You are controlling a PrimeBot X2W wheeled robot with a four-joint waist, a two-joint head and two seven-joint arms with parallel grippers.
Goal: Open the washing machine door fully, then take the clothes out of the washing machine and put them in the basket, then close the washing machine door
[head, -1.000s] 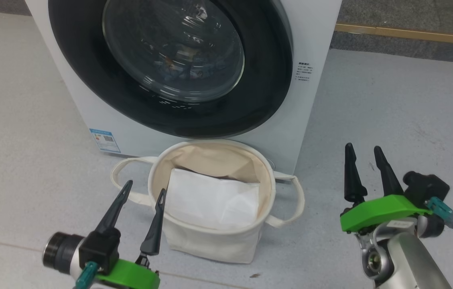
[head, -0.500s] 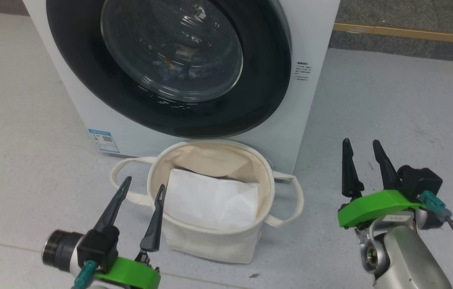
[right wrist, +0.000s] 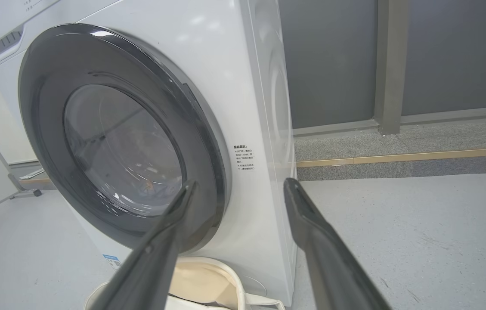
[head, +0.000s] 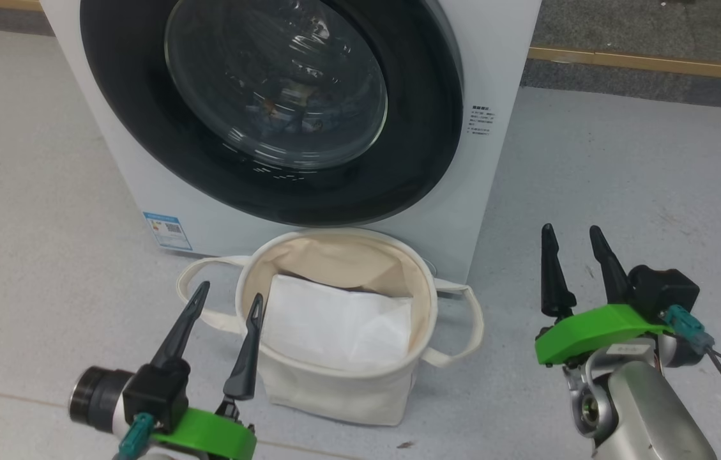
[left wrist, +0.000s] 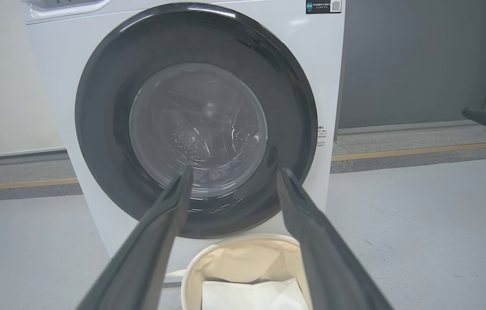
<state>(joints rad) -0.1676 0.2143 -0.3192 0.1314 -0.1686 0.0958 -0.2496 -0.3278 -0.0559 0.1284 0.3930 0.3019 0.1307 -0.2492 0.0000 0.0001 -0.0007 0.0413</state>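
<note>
Barely anything differs from a second ago, so read this as a moment of lining up, not of doing. Your head camera tips a little, which slides the washing machine (head: pixel 494 57) and the basket (head: pixel 334 393) slightly down the head view; neither really moves on the floor (head: pixel 622 160). The one true shift is the right pincer (head: pixel 569 227): it creeps a touch up and left in that view, towards the machine's front right corner, yet it remains well apart from the washing machine door (head: pixel 277 89). The left pincer (head: pixel 232 291) keeps its place just beside the basket's near left rim. Both pincers stand spread wide with nothing between their fingers.

For the task, that means the first step is not yet begun. The door looks seated flat against the white front in the right wrist view, its glossy black rim unbroken. The clothes (head: pixel 299 112) are inside the drum: behind the glass you can make out a bluish heap with an orange-brown spot, low in the bowl, though reflections blur it. The basket waits right below the door, close against the machine, and holds a white folded sheet (head: pixel 334 322). As a judgement, the right arm is the one heading for the door's edge, so plan your reach from there.
</note>
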